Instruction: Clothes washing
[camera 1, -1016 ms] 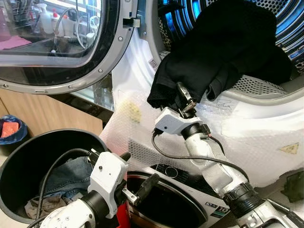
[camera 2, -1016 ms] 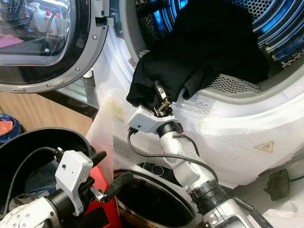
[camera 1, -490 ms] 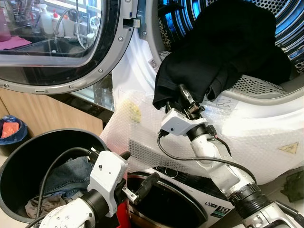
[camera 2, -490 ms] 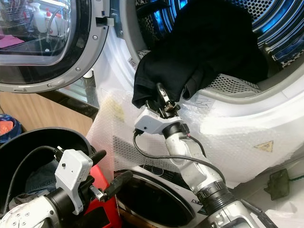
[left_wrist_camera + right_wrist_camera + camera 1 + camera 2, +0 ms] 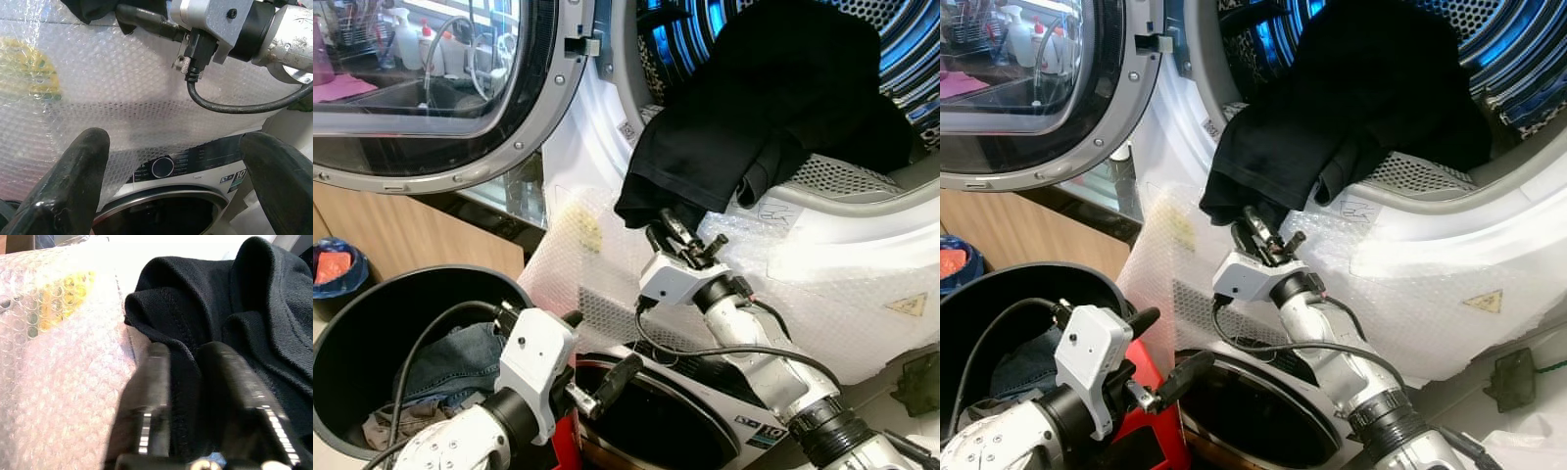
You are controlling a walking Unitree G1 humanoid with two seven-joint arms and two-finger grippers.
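Right wrist view: right end effector is at the crumpled black garment's stitched hem.

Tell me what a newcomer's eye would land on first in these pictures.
First, the black garment spilling out of the open drum and over its rim, with the right gripper at its lowest fold. Next, the round glass door swung open to the robot's left, and below it the dark laundry basket holding clothes, beside the open left gripper.
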